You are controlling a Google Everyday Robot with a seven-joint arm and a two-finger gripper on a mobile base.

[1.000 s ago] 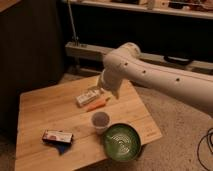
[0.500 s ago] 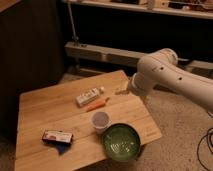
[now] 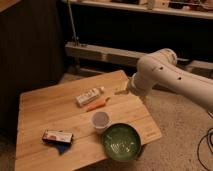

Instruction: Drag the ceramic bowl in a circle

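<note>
The ceramic bowl (image 3: 121, 141) is a wide, shallow green dish with pale rings inside. It sits at the front right corner of the wooden table (image 3: 45, 107), close to the edge. My white arm (image 3: 162, 75) comes in from the right. My gripper (image 3: 122, 90) is at the arm's end, high over the table's far right edge and well behind the bowl, touching nothing that I can see. A small whitish cup (image 3: 100, 120) stands just left of and behind the bowl.
A white packet (image 3: 89, 96) and an orange stick-shaped item (image 3: 97, 105) lie mid-table. A flat snack box (image 3: 57, 136) on something blue (image 3: 63, 148) lies front left. A metal rail and shelving (image 3: 100, 50) run behind the table. Carpet lies to the right.
My arm has swung right, from over the packet at mid-table to the table's far right edge. The bowl, cup and other items have not moved.
</note>
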